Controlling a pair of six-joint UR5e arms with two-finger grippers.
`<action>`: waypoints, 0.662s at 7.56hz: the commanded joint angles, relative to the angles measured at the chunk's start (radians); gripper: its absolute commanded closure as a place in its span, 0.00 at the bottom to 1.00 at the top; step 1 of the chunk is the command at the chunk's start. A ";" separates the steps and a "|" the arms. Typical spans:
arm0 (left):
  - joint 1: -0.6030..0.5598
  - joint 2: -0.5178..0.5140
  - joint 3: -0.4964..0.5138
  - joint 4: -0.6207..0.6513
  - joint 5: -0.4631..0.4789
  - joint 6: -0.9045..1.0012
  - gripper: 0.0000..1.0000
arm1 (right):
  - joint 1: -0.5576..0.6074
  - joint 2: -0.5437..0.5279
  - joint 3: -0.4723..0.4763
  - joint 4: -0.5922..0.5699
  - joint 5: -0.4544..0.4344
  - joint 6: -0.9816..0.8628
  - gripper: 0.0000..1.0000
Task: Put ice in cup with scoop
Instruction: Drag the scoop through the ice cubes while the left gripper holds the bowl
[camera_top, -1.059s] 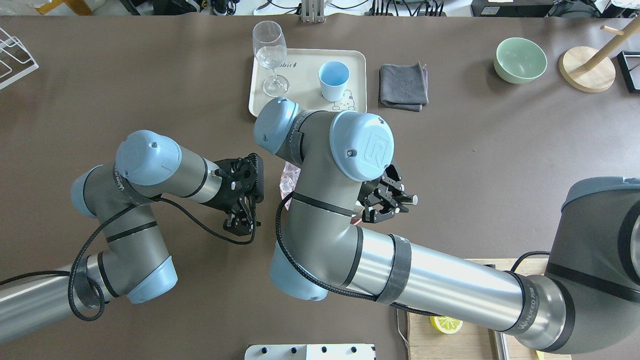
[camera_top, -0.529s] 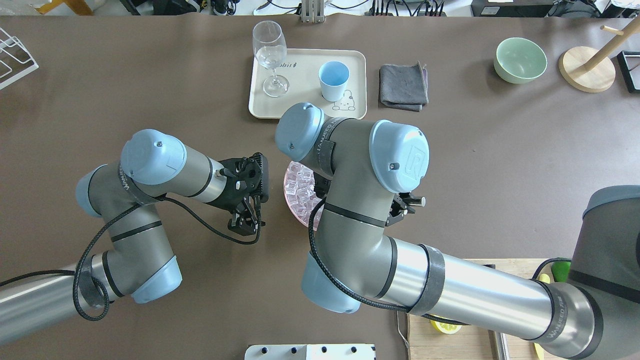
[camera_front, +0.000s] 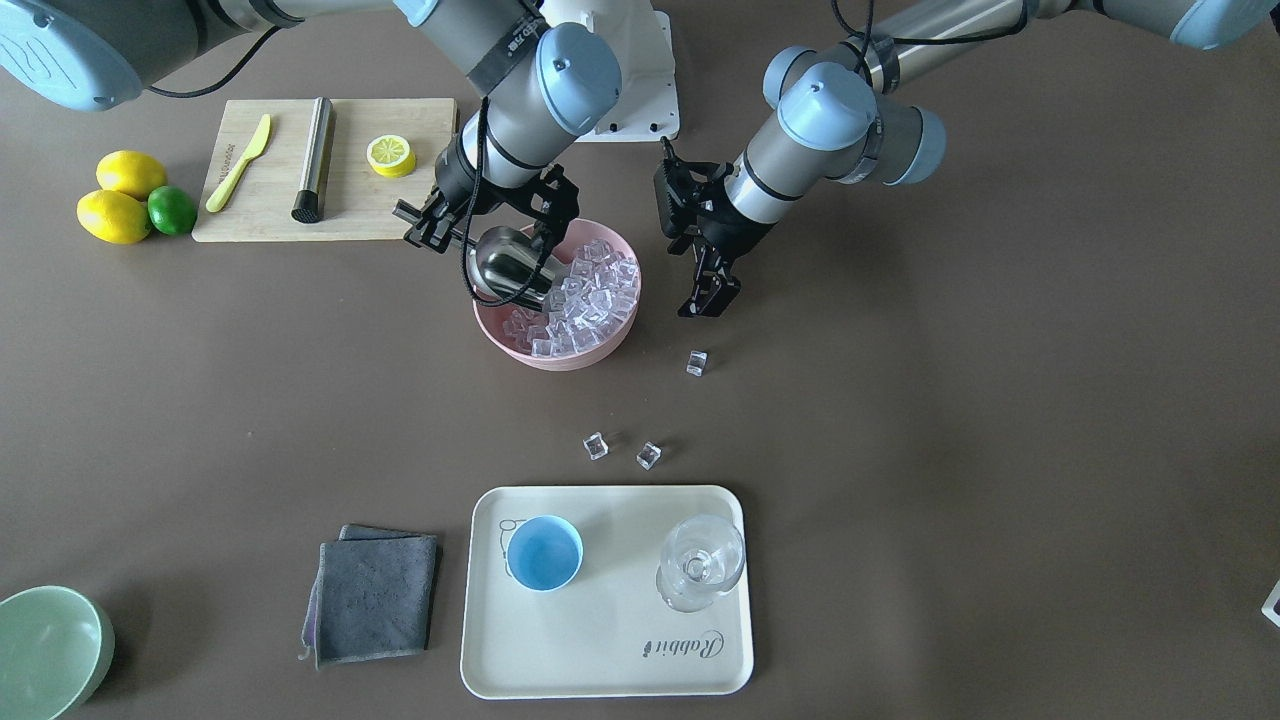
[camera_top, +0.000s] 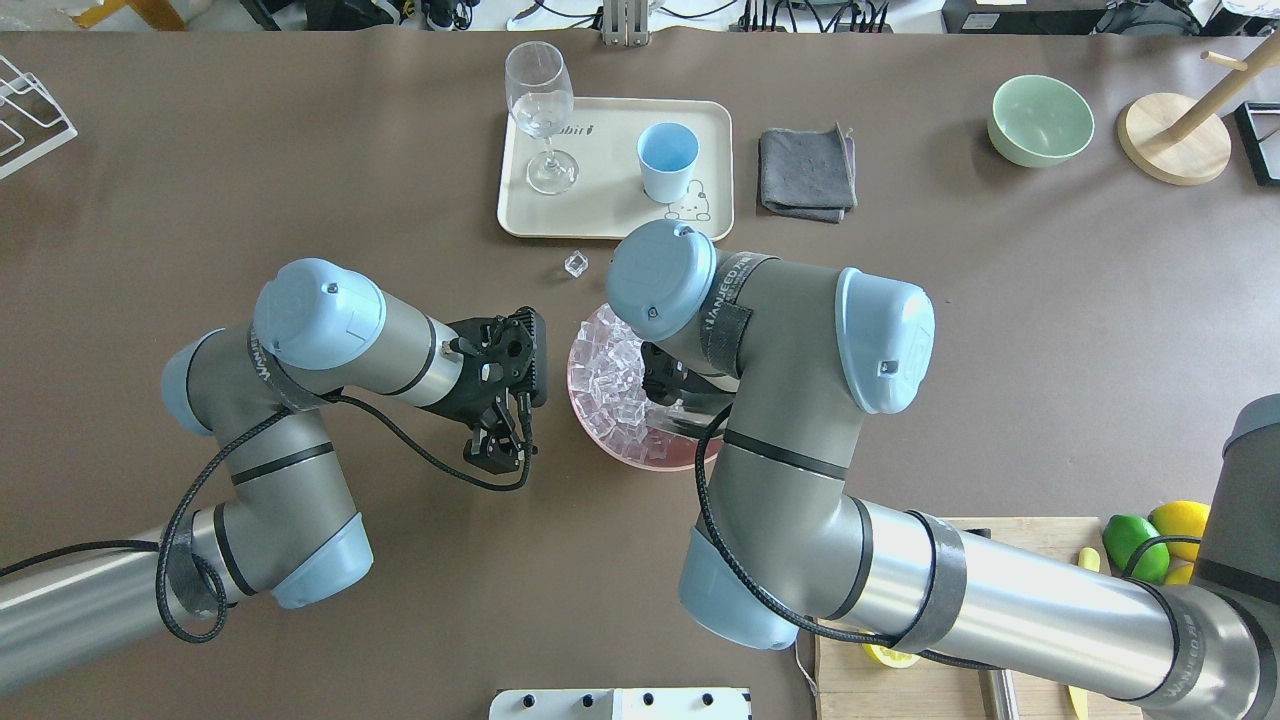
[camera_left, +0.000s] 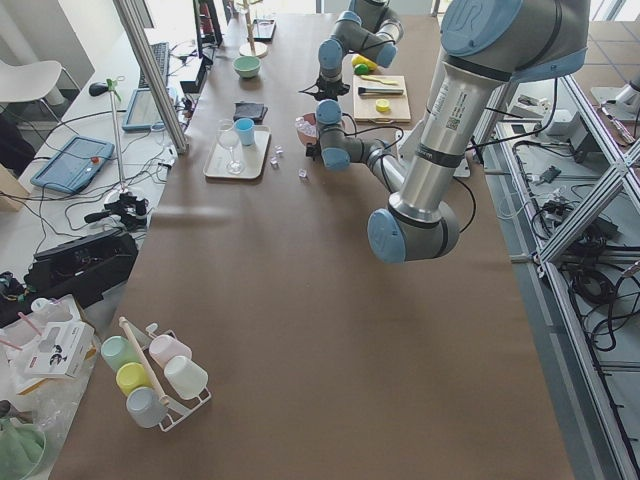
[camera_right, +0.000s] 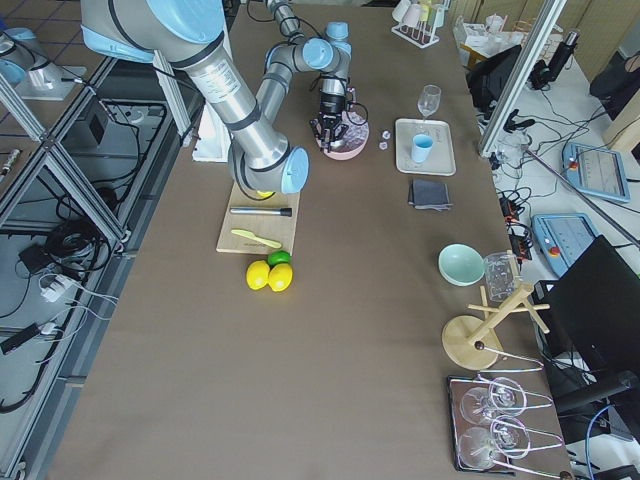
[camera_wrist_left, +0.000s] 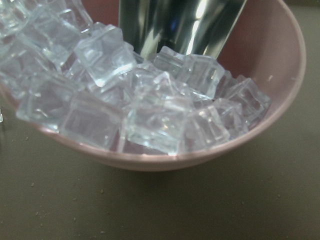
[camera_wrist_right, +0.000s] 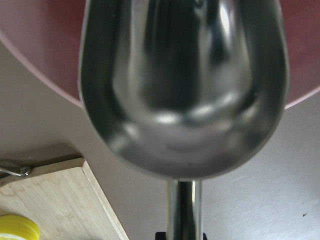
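right gripper (camera_front: 432, 228) grasping shiny steel scoop (camera_front: 508, 262) rod | trough against glossy ice (camera_front: 592, 295) | left gripper (camera_front: 712, 296) open

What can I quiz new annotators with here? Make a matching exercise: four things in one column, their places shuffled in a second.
Things
1. scoop
2. cup
3. half lemon
4. grey cloth

Places
A. on the beige tray
B. on the bare table, beside the tray
C. dipped into the pink bowl, against the ice
D. on the wooden board

Pairs: 1-C, 2-A, 3-D, 4-B
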 joint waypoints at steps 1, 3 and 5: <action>0.001 -0.010 -0.003 0.021 0.001 0.000 0.02 | 0.000 -0.062 0.042 0.114 0.012 0.001 1.00; 0.001 -0.012 -0.005 0.021 0.001 0.000 0.02 | 0.000 -0.096 0.064 0.161 0.018 0.002 1.00; 0.001 -0.013 -0.008 0.031 0.003 0.000 0.02 | 0.000 -0.124 0.082 0.190 0.033 -0.001 1.00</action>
